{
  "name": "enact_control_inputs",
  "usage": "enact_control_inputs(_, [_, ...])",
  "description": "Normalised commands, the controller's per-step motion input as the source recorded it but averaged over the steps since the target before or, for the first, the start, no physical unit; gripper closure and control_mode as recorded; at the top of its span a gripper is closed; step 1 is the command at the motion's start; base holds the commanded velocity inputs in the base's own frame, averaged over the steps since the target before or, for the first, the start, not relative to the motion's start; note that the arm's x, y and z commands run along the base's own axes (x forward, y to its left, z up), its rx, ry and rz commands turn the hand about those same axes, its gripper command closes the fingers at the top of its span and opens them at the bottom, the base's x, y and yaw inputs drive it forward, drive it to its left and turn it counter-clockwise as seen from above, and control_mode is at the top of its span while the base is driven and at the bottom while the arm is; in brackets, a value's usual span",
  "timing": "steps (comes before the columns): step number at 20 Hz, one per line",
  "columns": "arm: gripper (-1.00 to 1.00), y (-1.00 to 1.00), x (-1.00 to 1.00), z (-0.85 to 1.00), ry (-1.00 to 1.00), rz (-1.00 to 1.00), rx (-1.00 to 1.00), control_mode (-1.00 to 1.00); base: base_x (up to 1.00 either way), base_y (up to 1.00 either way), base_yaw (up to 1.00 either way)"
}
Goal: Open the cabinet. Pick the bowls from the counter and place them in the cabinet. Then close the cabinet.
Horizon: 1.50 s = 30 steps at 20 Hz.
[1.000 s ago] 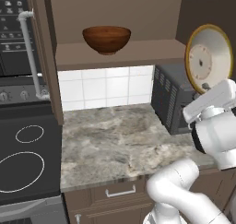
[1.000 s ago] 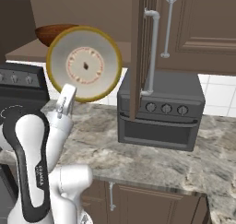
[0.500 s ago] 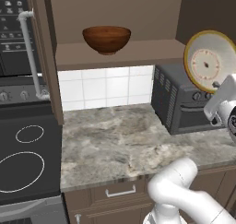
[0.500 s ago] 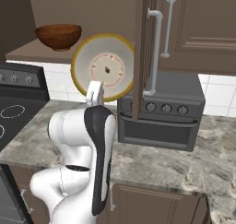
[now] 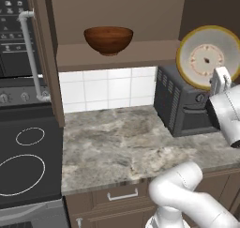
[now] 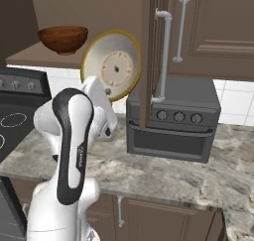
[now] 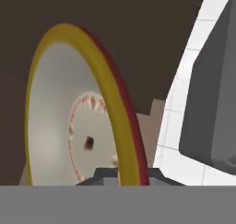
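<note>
The cabinet [image 5: 140,53] stands open, and the reddish-brown bowl [image 5: 108,38] sits upright on its lower shelf [image 6: 30,56]. My gripper [image 5: 219,80] is shut on the rim of the cream-inside bowl [image 5: 207,58]. It holds that bowl on edge in the air, above the black toaster oven [image 5: 183,105] and level with the shelf's right end. From the right, this bowl [image 6: 113,64] hangs just left of the open right door [image 6: 149,56]. In the hand view its yellow rim [image 7: 110,94] rises edge-on from between my fingertips.
The left door [image 5: 44,58] swings out over the counter [image 5: 117,138] with its bar handle [image 5: 30,53]. The toaster oven [image 6: 173,121] stands on the counter. A black stovetop [image 5: 23,161] lies to the left. White tiles [image 7: 184,103] back the counter.
My arm has swung round and carried the cream-inside bowl toward the open cabinet, ending a little higher beside the right door. The reddish-brown bowl has stayed on the shelf.
</note>
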Motion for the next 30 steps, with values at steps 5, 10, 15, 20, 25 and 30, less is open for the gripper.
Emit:
enact_control_inputs(5, [1.00, 0.03, -0.29, 0.89, 0.30, -0.36, -0.23, -1.00, 0.00, 0.00, 0.00])
enact_control_inputs(10, [1.00, 0.05, -0.02, 0.87, 0.34, -0.25, -0.25, -1.00, 0.00, 0.00, 0.00])
enact_control_inputs(15, [1.00, 0.00, 0.29, 0.56, 0.36, -0.03, -0.15, -1.00, 0.00, 0.00, 0.00])
enact_control_inputs(20, [1.00, 0.05, 0.29, 0.41, 0.33, 0.00, -0.04, -1.00, 0.00, 0.00, 0.00])
enact_control_inputs(25, [1.00, 0.01, 0.18, 0.53, 0.22, 0.00, 0.00, -1.00, 0.00, 0.00, 0.00])
enact_control_inputs(30, [1.00, 0.25, 0.24, 0.42, 0.18, 0.00, 0.00, -1.00, 0.00, 0.00, 0.00])
